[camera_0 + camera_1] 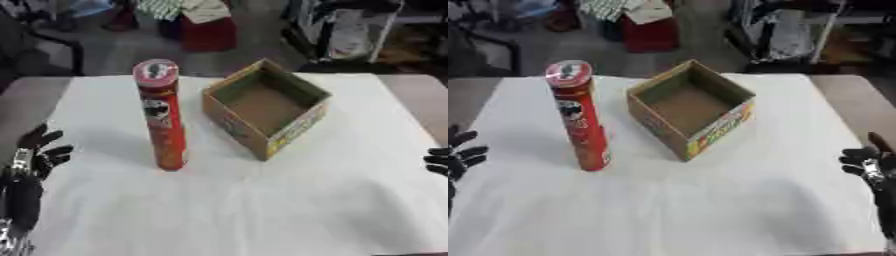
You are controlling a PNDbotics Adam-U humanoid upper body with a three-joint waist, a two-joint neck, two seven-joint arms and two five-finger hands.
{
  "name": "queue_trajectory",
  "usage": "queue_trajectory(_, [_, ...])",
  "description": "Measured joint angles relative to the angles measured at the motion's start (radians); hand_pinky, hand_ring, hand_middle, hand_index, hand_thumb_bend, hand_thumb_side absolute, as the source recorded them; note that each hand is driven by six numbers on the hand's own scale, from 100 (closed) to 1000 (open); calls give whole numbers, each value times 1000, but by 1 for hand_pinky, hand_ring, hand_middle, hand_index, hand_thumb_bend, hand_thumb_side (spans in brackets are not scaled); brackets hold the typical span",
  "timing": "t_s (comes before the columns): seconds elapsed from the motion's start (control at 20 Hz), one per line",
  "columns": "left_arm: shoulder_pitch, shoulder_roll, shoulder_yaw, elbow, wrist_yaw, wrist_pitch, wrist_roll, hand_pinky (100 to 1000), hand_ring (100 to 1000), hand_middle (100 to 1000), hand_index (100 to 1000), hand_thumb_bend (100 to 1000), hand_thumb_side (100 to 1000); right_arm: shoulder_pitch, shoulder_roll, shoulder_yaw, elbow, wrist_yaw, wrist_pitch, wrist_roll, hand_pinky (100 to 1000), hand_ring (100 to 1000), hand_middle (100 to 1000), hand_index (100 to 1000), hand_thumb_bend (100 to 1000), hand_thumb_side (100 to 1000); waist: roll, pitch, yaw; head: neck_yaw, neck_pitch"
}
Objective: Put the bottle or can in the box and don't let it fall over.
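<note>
A tall red can [163,116] with a printed face and a pale lid stands upright on the white cloth [245,210], left of centre. Just to its right sits an open cardboard box [265,106], turned corner-on, with nothing inside. My left hand [37,154] rests at the left edge, fingers spread and raised, well apart from the can. At the right edge my right hand [868,162] shows likewise with relaxed fingers, far from the box. Neither hand holds anything.
The cloth covers a table whose bare brown top [26,100] shows at both far corners. Beyond the far edge stand a dark chair [48,47], a red bin [208,32] and cluttered shelving [350,30].
</note>
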Motion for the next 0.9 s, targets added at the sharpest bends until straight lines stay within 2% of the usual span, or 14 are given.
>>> queue_trajectory(0.7, [-3,1,0,-5,0,0,0,810,752,831,984,226,1000,0,0,0,0,0,0,0,753,734,680,1000,100,806,0,0,-1,-1,0])
queue_trajectory(0.75, [-6,2,0,-6,0,-2,1,812,756,834,984,275,1000,0,0,0,0,0,0,0,753,734,680,1000,100,822,0,0,-1,-1,0])
queue_trajectory(0.8, [-13,8,0,-9,0,-4,3,813,759,835,985,218,1000,0,0,0,0,0,0,0,753,734,680,1000,100,805,1,0,-1,-1,0])
queue_trajectory(0.9, [-32,40,0,-24,-4,-14,8,816,769,844,990,209,1000,1,0,0,0,0,0,0,753,734,680,1000,100,804,3,-1,-2,-2,0])
